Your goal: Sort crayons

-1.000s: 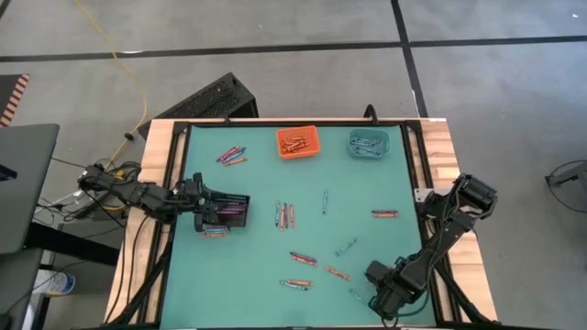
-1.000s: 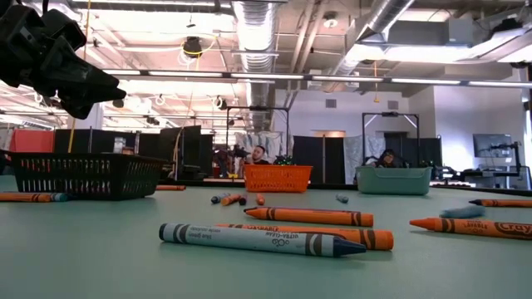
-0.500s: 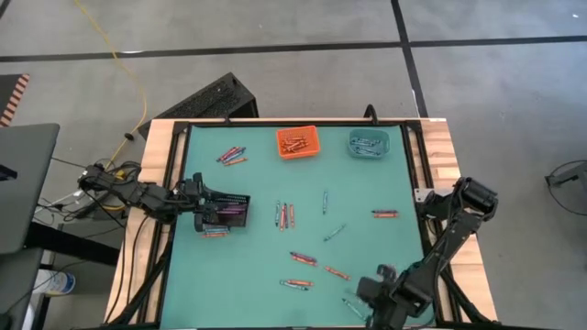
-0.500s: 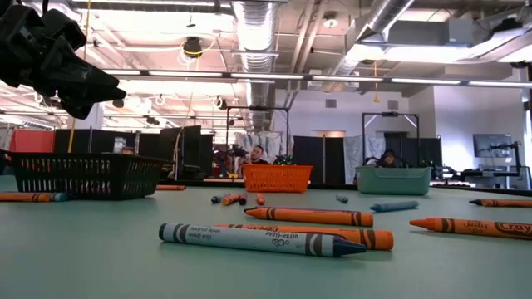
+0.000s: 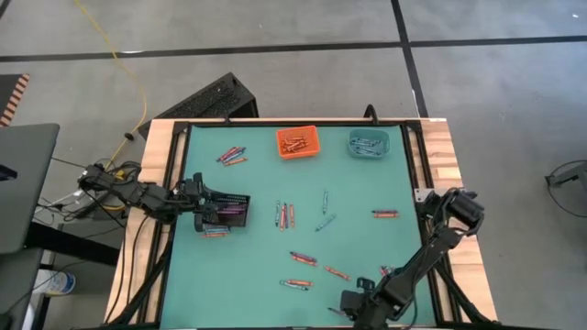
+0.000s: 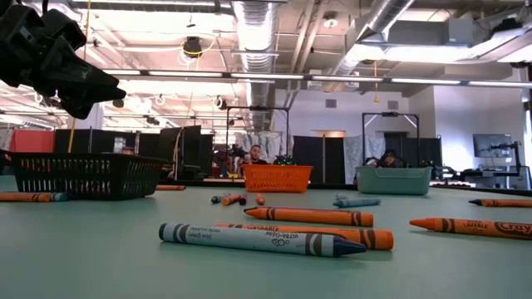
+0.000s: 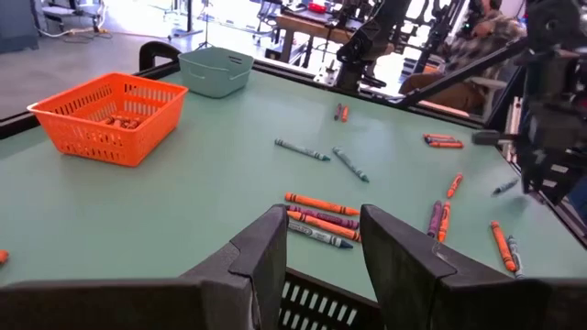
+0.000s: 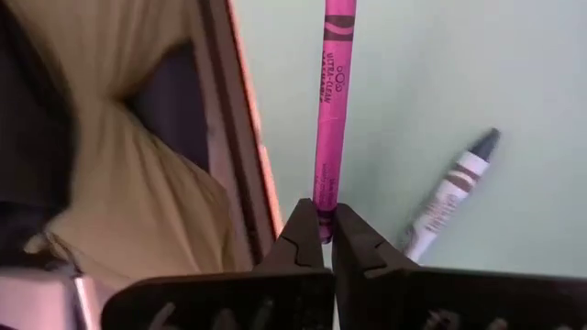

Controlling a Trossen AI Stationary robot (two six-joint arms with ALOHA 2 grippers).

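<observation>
Crayons lie scattered on the green mat [image 5: 257,266]: a cluster [image 5: 286,215] at the middle, a teal one [image 5: 323,223] beside it, others [image 5: 303,258] nearer. My right gripper [image 8: 326,236] is at the table's near edge [image 5: 353,304], fingers shut, with a pink crayon [image 8: 328,110] running out from its tips along the table edge. My left gripper [image 7: 323,220] hangs open above the black bin [image 5: 227,213] at the left, holding nothing. My right gripper's shut fingertips [image 8: 303,229] meet the pink crayon's bare near end [image 8: 320,213]. The crayon runs straight on from the fingers, parallel to the table's edge. The fingers slant steeply down. Whether the end is pinched or only touched, I cannot tell.
An orange bin [image 5: 297,142] and a teal bin [image 5: 368,144] with crayons stand at the far edge. A grey-blue crayon [image 8: 449,206] lies close beside the pink one. More crayons [image 5: 231,156] lie at the far left. The table's raised frame [image 8: 248,156] runs right next to my right gripper.
My right gripper has gone along the near edge toward the table's left, and it has rolled and tipped further down. A teal crayon has slid across the mat from right of the middle toward the far left and now lies beside the middle cluster.
</observation>
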